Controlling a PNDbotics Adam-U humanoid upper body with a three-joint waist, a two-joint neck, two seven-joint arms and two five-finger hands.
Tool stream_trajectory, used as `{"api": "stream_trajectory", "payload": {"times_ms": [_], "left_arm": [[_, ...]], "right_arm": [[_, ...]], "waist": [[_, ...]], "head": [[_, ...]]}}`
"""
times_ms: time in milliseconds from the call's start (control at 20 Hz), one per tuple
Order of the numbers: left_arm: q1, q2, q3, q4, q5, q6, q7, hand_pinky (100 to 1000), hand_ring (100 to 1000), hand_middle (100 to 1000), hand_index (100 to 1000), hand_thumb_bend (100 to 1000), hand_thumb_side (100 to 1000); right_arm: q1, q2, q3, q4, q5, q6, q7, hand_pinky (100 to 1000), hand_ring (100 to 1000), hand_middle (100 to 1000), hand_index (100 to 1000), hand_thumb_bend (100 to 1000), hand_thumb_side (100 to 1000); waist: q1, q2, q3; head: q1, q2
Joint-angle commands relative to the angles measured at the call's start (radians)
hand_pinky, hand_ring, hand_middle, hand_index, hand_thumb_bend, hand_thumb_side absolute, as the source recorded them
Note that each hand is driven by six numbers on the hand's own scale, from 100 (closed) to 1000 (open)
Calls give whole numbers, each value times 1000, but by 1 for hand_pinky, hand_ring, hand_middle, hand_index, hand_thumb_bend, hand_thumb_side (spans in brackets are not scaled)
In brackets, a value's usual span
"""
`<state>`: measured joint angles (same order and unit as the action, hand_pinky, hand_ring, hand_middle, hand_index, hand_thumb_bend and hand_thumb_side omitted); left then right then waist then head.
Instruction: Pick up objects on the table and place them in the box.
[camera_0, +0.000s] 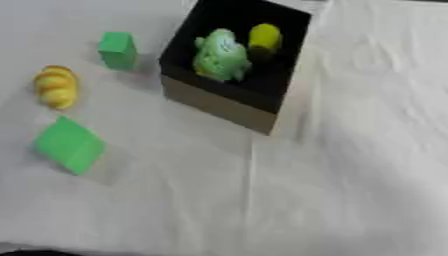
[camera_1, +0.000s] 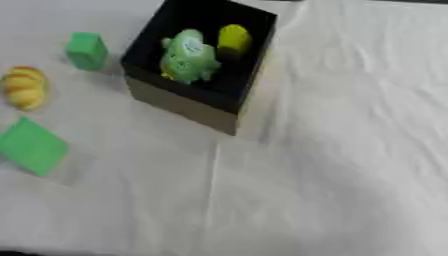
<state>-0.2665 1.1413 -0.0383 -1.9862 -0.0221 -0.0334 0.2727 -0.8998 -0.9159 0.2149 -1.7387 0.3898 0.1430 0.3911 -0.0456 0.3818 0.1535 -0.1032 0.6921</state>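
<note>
Left eye view first: there's a black box sitting toward the far edge of the table, roughly mid-width, turned so one corner points at the near edge. The table's got a wrinkled white cloth over it. Inside the box there's a green toy, pale green with lighter patches, can't really tell what it is, and just beside it on the far side a yellow rounded thing. They look close enough to be touching, but I can't say for sure.

Outside the box, all on the left side of the table: a small green block standing near the box's left wall but apart from it, a yellow ridged object nearer the left edge, and a bigger green cube closer to the near edge, tipped so it reads like a diamond. The last two are close together, with only a small gap between them.

Right eye view: same layout, just slid over to the left. The bigger green cube and the yellow ridged object end up right at the left border here. The right half of the table is plain cloth.

Neither robot hand shows up in either view, so I can't tell how open they are or if they're holding anything.
</note>
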Motion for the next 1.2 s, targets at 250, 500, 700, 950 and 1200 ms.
{"api": "stream_trajectory", "payload": {"times_ms": [250,500,700,950,1200], "left_arm": [[30,57,-4,-14,-117,-48,-115,846,879,805,852,595,250],[60,67,-38,-14,-199,-79,-197,852,889,822,867,621,207],[85,74,-63,-14,-263,-111,-261,862,898,830,865,639,100],[114,75,-77,-2,-341,-164,-339,870,908,838,851,675,100],[119,66,-88,34,-431,-203,-429,864,899,838,838,630,100]], "right_arm": [[15,-68,-40,-40,-9,9,-21,910,923,793,847,169,327],[19,-73,-46,-36,-12,14,-32,910,921,792,847,165,331],[18,-73,-43,-30,-8,13,-33,909,920,792,847,166,334],[20,-72,-40,-22,-2,12,-36,909,917,790,846,165,340],[21,-69,-38,-17,2,10,-41,907,914,787,845,165,357]], "waist": [[12,-31,-10],[15,-31,-12],[18,-31,-12],[21,-31,-9],[22,-31,-8]], "head": [[-39,-17],[-28,-9],[-22,-4],[-17,1],[-9,8]]}}
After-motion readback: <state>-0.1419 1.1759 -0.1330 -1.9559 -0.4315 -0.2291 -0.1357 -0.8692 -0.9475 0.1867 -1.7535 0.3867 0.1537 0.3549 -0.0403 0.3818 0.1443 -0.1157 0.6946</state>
